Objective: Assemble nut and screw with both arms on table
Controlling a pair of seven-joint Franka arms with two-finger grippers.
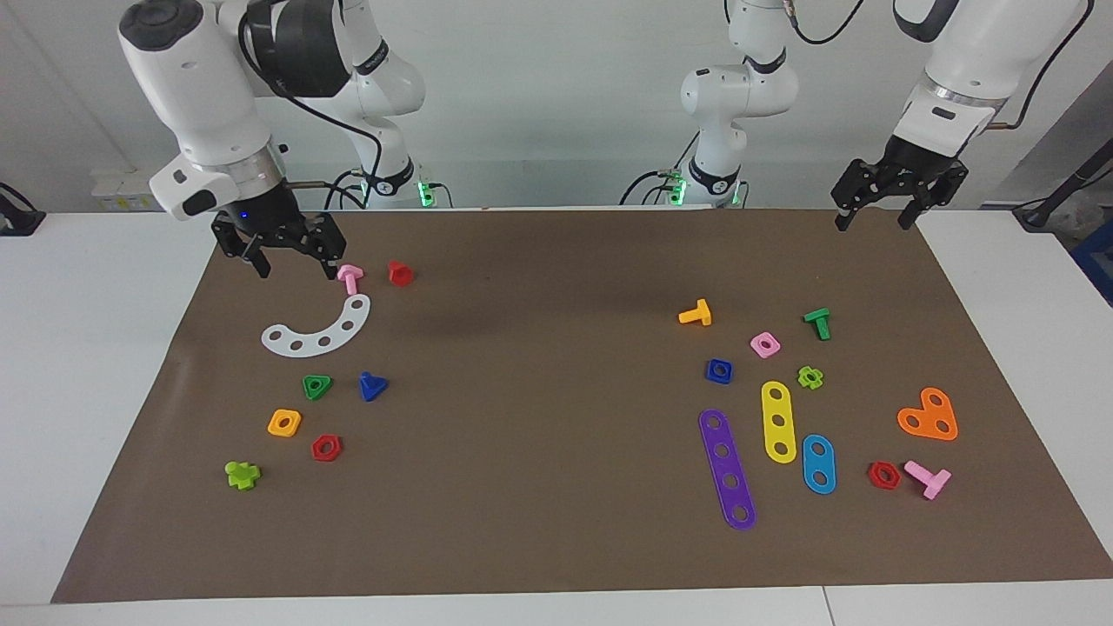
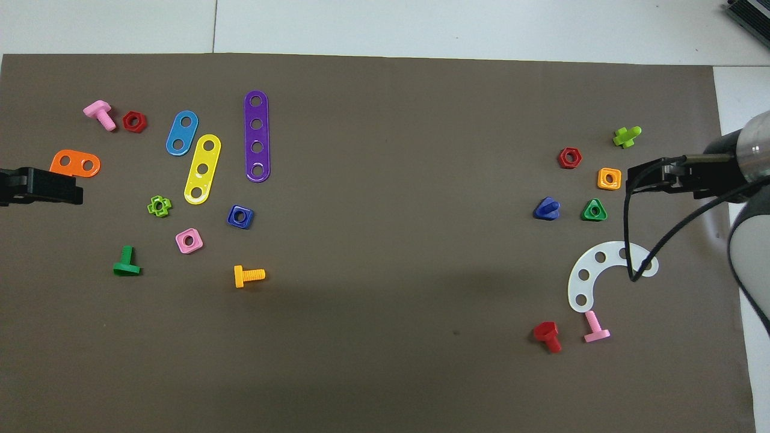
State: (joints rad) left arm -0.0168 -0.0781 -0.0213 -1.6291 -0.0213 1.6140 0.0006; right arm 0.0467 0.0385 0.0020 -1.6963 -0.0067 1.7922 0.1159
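Nut (image 1: 718,371) and screw (image 1: 372,386) lie well apart on the brown mat (image 1: 539,365): the dark blue square nut toward the left arm's end beside the yellow strip (image 1: 778,422), the dark blue screw toward the right arm's end beside the green triangular nut (image 1: 316,386). The facing view alone shows both grippers whole, raised, fingers spread apart and empty: the right gripper (image 1: 294,257) hangs over the mat near the pink bolt (image 1: 349,278), the left gripper (image 1: 876,207) waits over the mat's corner at its own end. The overhead view shows only the tip of the left gripper (image 2: 41,186) and the right gripper (image 2: 668,178) from the side, yet gives the nut (image 2: 240,216) its round hole and the screw (image 2: 547,208) its stem plainly. Counted: 1 blue nut, 1 blue screw, 2 pink bolts, 2 red hexagonal nuts, 5 flat strips with holes, counting the white curved one (image 1: 318,329). The mat covers most of the white table (image 1: 96,365); a pale wall stands at the robots' end.
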